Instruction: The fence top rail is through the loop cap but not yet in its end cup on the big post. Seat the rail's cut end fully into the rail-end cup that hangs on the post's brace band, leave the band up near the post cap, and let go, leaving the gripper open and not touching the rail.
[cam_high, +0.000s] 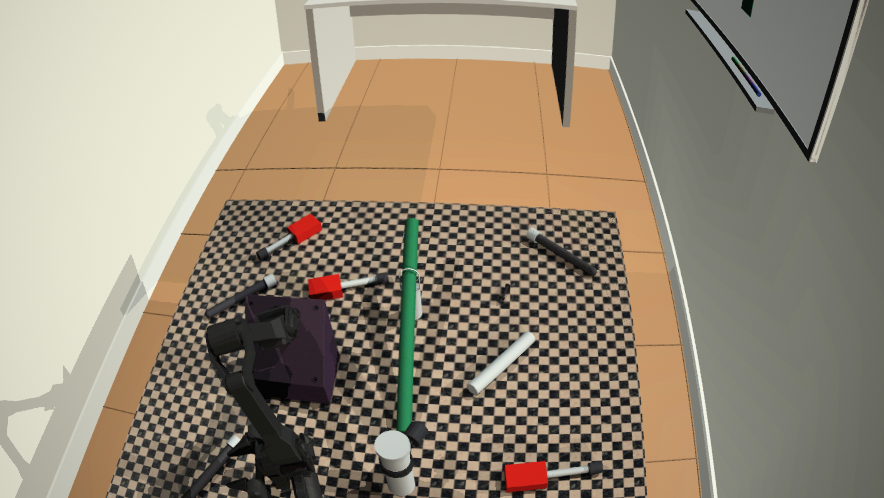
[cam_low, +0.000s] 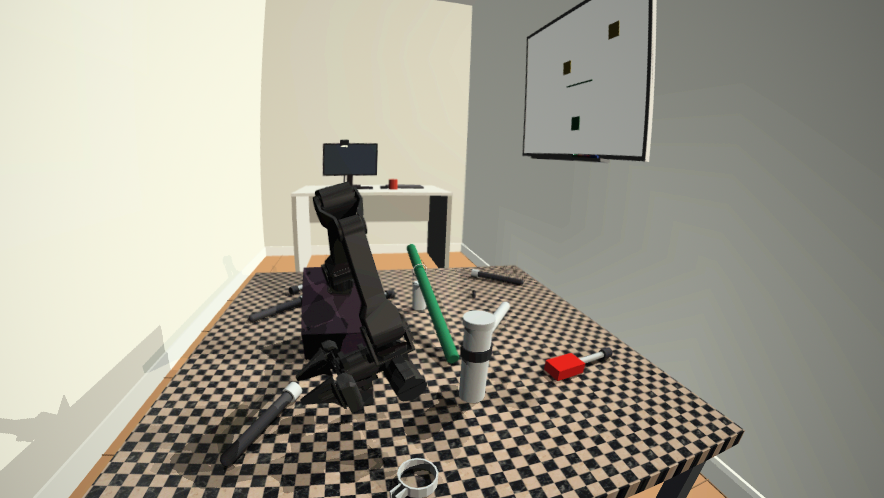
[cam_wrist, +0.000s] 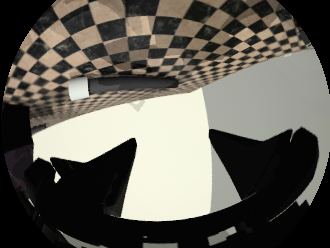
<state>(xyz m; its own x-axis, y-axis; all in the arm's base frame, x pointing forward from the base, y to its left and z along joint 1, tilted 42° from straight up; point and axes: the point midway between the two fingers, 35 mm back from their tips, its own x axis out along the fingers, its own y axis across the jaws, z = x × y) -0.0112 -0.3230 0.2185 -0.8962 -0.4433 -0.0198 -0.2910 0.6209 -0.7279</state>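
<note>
Jaws released, spread wide, nothing between; gripper (cam_wrist: 172, 159) low near table's near-left corner, fingers mere dark silhouettes in wrist view; black marker (cam_wrist: 127, 84) lies beyond them; arm (cam_low: 355, 272) folded over purple box (cam_high: 296, 346), gripper cut off at top view's bottom edge; green rail (cam_high: 407, 321) slants through loop cap (cam_high: 409, 272), cut end just beside rail-end cup (cam_high: 418, 431), seating unclear; band (cam_low: 475, 355) about halfway up big post (cam_low: 475, 352); checkered table (cam_low: 587, 420) scattered with things right of rail.
</note>
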